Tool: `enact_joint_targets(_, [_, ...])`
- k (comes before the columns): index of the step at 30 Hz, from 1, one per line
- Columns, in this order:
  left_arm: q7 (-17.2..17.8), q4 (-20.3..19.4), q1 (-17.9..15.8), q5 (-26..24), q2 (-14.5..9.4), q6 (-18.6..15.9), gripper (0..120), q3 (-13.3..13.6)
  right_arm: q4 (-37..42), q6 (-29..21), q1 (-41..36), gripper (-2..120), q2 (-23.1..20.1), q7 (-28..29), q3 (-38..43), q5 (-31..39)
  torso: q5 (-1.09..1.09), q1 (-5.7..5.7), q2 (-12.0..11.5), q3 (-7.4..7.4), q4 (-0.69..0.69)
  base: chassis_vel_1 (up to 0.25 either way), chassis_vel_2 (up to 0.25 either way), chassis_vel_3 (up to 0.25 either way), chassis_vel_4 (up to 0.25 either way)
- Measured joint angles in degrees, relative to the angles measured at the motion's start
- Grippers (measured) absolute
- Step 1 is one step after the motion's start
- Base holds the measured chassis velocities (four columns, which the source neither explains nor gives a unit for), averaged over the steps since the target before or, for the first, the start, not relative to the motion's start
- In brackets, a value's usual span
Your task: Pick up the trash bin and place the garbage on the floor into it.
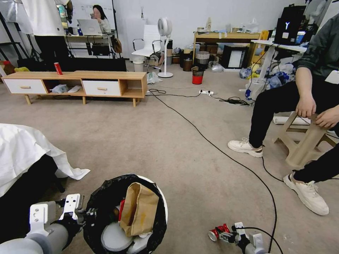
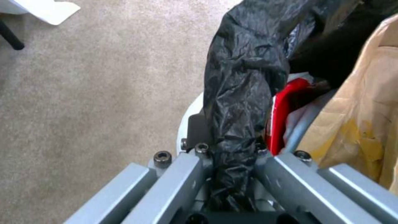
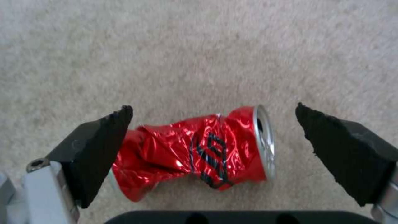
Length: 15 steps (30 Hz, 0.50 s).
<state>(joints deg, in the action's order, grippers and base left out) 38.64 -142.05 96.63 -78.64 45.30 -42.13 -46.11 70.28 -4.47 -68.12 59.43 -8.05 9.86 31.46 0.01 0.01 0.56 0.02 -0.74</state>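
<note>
Bin: I have the trash bin (image 1: 160, 197) near me on the left, its black bag (image 2: 242, 93) folded over the rim.
Left end effector: I see my left end effector (image 2: 232, 161) clenched on the bin's rim, the bag bunched between its fingers (image 2: 182, 177); in the head view it sits on the bin's left side (image 1: 83, 213).
Bin contents: a brown paper bag (image 1: 139, 210) stands tilted inside, with a red packet (image 2: 286, 115) pressed between it and the liner, and something white lower down that I cannot make out.
Can: the crushed red can (image 3: 199, 151) lies on its side on the floor (image 1: 169, 141), near me on the right; its open silver end faces one pad and its crumpled end reaches the other.
Right end effector: my right end effector (image 3: 213, 140) is spread wide and down at the carpet, one black pad (image 3: 97, 149) either side of the can. The pad at the crumpled end looks to be touching or just beside it; the other stands apart from the silver end. In the head view it is low on the right (image 1: 229, 234), with the can at its tip (image 1: 218, 233).
Cable: a black cable (image 1: 212, 144) crosses the carpet from the far middle to the near right, passing just right of that arm.
Cloth: a white sheet (image 1: 31, 155) hangs over something dark on the left, near the bin.
</note>
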Motion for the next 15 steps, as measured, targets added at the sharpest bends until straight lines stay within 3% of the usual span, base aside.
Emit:
enact_joint_targets(4, [-0.1,0.4,-0.3,-0.2,-0.3,0.0,1,0.0,-2.8,-0.2,1.1,100,0.4,-0.8,-0.4,-0.9,-0.02,0.0,0.0,0.0,-0.04,0.0,0.0,0.0,0.0])
enact_joint_targets(15, [-0.1,0.3,-0.3,-0.5,-0.6,0.0,1,-0.4,-6.5,-0.7,3.4,100,1.8,-0.8,-1.1,-2.3,-0.02,0.0,0.0,-0.01,-0.01,0.0,0.0,0.0,0.0])
